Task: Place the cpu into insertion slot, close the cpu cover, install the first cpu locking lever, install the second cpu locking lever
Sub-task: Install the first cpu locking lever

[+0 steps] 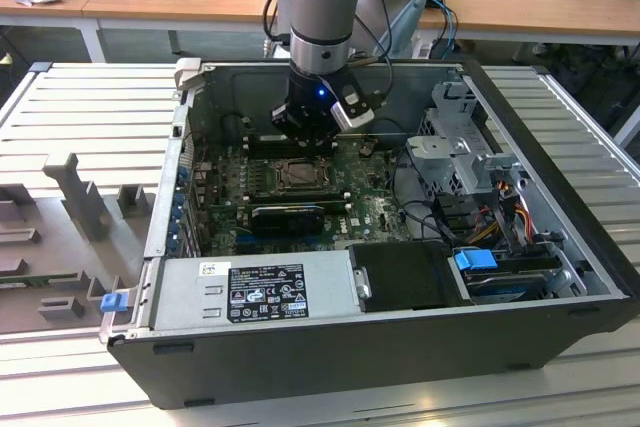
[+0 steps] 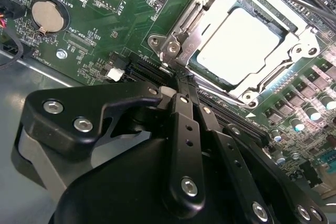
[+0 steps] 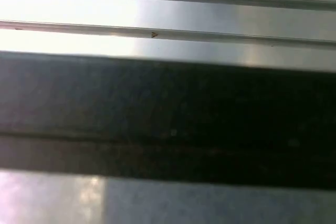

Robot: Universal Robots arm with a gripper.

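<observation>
In the second wrist view the cpu (image 2: 239,40) lies flat in the insertion slot (image 2: 157,40), its pale top showing through the cut-out of the cpu cover (image 2: 281,64), which is down over it. A thin locking lever (image 2: 299,1) runs along the far side of the socket. My gripper (image 2: 179,80) is shut, and its black fingers (image 2: 185,129) meet right beside the curved lever end (image 2: 172,48) at the socket's near corner. In the exterior view the gripper (image 1: 303,137) hangs inside the open case, just behind the socket (image 1: 298,175).
A coin battery (image 2: 46,15) and small connectors sit on the green board beside the socket. The exterior view has the power supply (image 1: 255,287) at the case front, a drive cage (image 1: 465,137) with cables on its right, and case walls all round. A dark band (image 3: 168,119) crosses the first wrist view.
</observation>
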